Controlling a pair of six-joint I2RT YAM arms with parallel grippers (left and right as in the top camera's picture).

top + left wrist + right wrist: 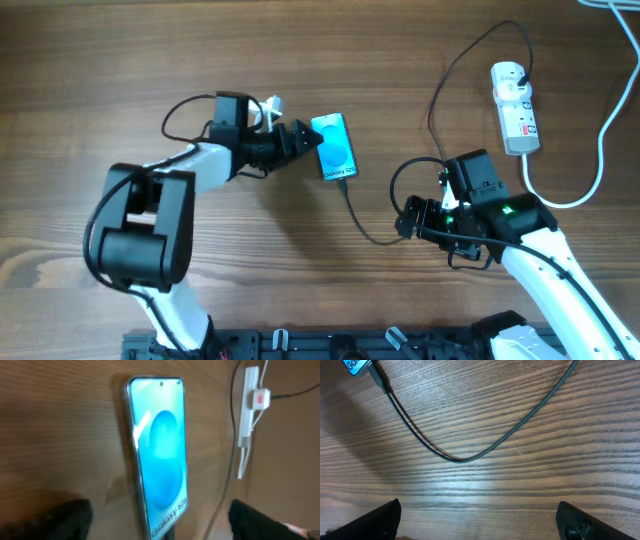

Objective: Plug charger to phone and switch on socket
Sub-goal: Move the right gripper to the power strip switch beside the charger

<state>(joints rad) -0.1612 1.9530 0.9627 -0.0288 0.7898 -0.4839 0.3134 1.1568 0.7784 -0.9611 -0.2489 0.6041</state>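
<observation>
- The left gripper is just beside the phone's left long edge. Its claw is standing wide, one finger to each side in the wrist view and neither closed on anything. It is being drawn away from the handset.
- The phone is lying flat on the table with its turquoise screen up and lit. Its lower end is turned toward the robot's base.
- The charger is plugged into that lower end. The plug tip is seen meeting the edge and, by the look of it, is seated. The black cable is sagging in a slack loop below and right of the phone, so no pull is being put on the plug.
- The right gripper is hovering to the lower right of the phone, near the loop. Its claw is spread wide and nothing is being gripped.
- The socket is lying well apart, to the upper right of the phone, with its white lead trailing off beyond it. Its red switch is judged as not yet pressed, which leaves that step pending.
</observation>
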